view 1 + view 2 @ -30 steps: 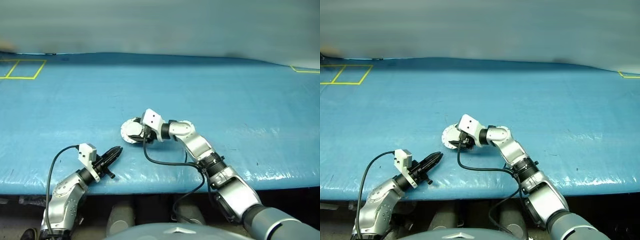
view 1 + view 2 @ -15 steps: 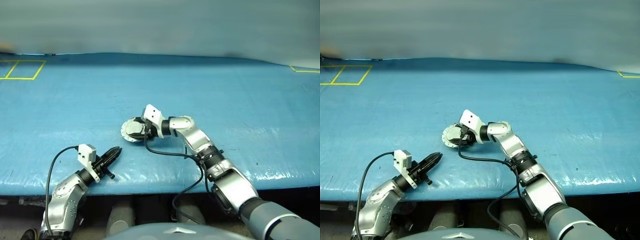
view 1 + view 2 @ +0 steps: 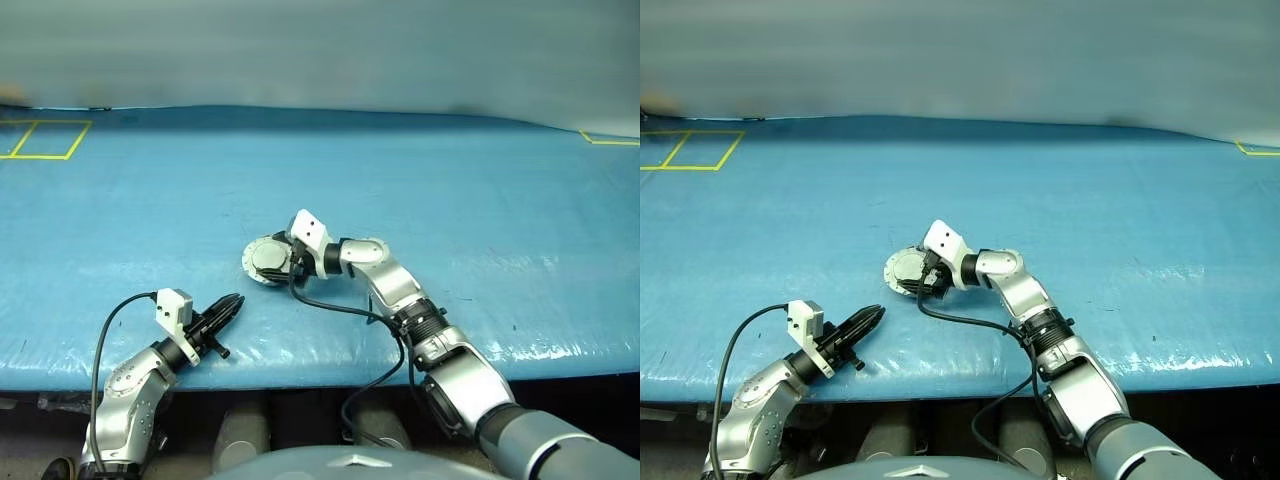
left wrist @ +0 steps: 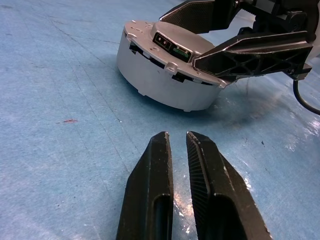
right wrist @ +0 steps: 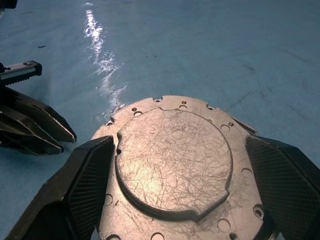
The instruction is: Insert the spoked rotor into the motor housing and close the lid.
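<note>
Right now the motor housing (image 3: 268,262) is sitting on the blue table cover (image 3: 480,190), near the front edge, and it is serving as the landmark for everything else. Its lid (image 5: 174,160) is lying flat on top of it, plain scratched grey face up, so the casing is looking closed; the spoked rotor is not showing from outside. The right gripper (image 5: 180,192) is reaching in from the housing's right, pointing leftward across the cover, with its two black fingers (image 5: 82,182) spread wide to either side of the lid's rim. From the right wrist view the pads are standing just beside the rim, and whether they are actually touching the metal cannot be told. The left gripper (image 3: 226,309) is resting low on the cover in front of the housing and to its left, apart from it, aimed toward it. Its fingers (image 4: 150,195) are drawn nearly together with only a thin slit between them, and they are holding nothing. Far beyond the housing, yellow tape lines (image 3: 45,139) are marking the cover's left rear corner.
</note>
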Robot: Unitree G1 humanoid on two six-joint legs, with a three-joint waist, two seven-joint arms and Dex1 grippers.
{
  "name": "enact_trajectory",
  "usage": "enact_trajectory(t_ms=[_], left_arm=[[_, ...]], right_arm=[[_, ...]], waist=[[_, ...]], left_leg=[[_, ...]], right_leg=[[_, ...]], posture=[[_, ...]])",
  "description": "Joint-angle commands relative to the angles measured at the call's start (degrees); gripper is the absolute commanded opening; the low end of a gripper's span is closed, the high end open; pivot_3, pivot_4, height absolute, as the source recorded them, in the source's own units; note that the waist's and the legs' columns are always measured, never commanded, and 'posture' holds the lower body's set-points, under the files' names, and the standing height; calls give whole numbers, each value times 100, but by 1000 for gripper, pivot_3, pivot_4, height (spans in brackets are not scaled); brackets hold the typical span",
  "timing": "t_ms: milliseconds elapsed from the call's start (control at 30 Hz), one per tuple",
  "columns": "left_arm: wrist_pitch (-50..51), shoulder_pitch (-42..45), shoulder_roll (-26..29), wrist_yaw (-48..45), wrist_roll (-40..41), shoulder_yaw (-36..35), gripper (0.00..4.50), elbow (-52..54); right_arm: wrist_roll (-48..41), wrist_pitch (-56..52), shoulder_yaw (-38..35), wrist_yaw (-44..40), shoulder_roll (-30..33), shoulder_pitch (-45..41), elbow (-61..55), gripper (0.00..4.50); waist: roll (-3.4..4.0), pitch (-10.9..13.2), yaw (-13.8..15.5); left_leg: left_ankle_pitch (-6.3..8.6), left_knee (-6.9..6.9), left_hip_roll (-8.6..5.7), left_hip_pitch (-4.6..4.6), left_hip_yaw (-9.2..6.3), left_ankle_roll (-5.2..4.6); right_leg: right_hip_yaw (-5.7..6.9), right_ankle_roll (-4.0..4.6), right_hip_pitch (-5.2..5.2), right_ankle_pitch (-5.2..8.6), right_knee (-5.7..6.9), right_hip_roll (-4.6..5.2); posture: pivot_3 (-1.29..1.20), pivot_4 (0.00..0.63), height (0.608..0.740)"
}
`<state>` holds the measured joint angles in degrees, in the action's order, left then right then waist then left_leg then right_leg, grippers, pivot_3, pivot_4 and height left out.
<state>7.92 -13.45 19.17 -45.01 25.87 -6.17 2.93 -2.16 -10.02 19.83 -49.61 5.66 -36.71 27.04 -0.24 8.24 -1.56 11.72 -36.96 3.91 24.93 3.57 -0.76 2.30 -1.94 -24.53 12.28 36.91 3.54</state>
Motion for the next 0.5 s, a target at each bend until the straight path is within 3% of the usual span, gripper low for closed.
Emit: enact_trajectory(t_ms=[33, 267, 500], left_arm=[[34, -122, -29, 12, -51, 92, 557, -55], [14, -134, -45, 4, -55, 106, 557, -71], [-9, -119, -66, 26, -69, 100, 557, -78]], right_arm=[[-32, 116, -25, -82, 67, 6, -546, 4468], [-417, -250, -266, -226, 221, 81, -1211, 4468], [-316, -290, -476, 202, 500, 192, -1363, 4468]], waist=[[0, 0, 2], [0, 0, 5], [0, 0, 15]], left_leg=[[0, 0, 0, 1, 0, 0], [0, 2, 1, 0, -1, 1], [2, 1, -1, 3, 0, 3]], right_leg=[[0, 0, -1, 0, 0, 0], [0, 1, -1, 1, 0, -1], [0, 3, -2, 0, -3, 2]], posture=[[0, 150, 740], [0, 150, 740], [0, 150, 740]])
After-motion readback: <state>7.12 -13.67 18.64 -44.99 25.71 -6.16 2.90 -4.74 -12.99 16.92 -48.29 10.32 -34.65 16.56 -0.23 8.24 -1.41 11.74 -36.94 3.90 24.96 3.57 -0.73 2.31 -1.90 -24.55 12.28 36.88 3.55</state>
